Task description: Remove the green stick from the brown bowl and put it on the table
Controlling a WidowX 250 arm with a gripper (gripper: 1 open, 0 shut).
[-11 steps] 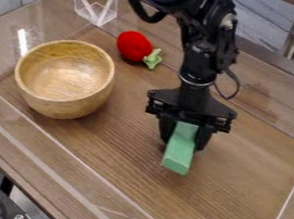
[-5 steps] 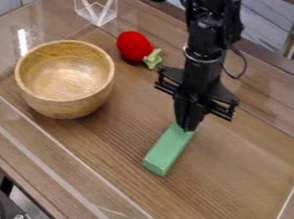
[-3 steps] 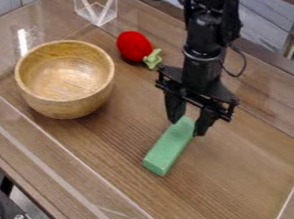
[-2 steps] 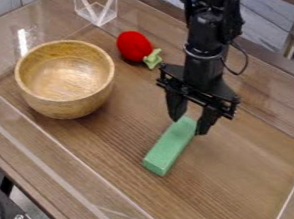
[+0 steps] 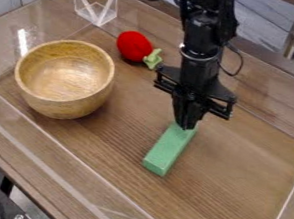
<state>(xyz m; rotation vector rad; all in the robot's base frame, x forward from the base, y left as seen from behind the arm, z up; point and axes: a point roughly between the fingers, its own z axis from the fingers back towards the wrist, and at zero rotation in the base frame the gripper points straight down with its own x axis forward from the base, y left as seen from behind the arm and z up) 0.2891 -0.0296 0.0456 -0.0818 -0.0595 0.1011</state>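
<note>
- the green stick (image 5: 166,151) lies flat on the surface (image 5: 235,183), out of the bowl (image 5: 65,78) and well to its right, running from lower left to upper right.
- the gripper (image 5: 189,124) points straight down over the stick's far end, its tips at or just above that end; contact is hard to judge.
- the fingers look drawn close together, but whether they pinch the stick or are released cannot be told from this angle.
- the bowl's inside shows only bare wood; its near inner wall is hidden by the rim.
- a red strawberry toy (image 5: 135,48) sits behind, partly beside the arm (image 5: 204,28).
- the arm's upper part is cut off by the top edge.
- clear walls (image 5: 95,7) edge the surface, hard to trace.
</note>
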